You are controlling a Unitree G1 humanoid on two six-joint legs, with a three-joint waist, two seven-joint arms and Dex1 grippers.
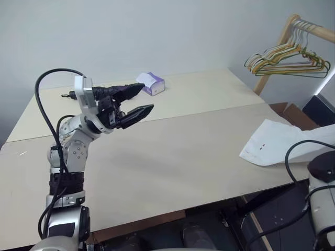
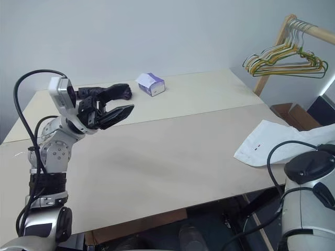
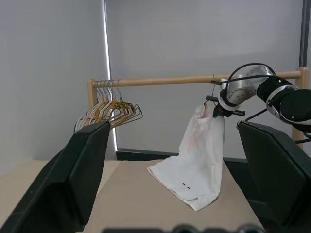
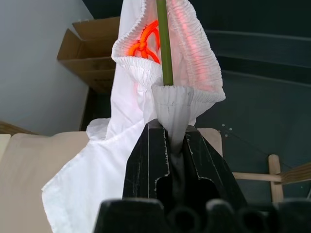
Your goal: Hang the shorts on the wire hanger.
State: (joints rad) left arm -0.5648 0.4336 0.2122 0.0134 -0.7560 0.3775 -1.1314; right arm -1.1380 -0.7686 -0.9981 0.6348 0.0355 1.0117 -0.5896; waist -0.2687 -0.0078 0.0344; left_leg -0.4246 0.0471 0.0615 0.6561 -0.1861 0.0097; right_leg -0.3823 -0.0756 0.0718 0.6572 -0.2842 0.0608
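Right wrist view: right fingers [image 4: 171, 138] pinch the shorts [image 4: 146, 97]; left fingers [image 1: 137, 102] spread wide.

Shorts [image 4: 121, 145]: thin white cloth, gathered waistband. Hanger [image 4: 164, 43]: smooth green wire. Table [image 1: 172, 157]: matt pale wood. Rail [image 3: 194, 79]: bare wood. Fingers [image 4: 150, 160]: matt black plastic.

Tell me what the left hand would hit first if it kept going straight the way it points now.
Probably the shorts that hang from the right hand: they lie between the open left hand's fingers in its wrist view, with bare table before them. Depth is unclear, so it might pass above the cloth.
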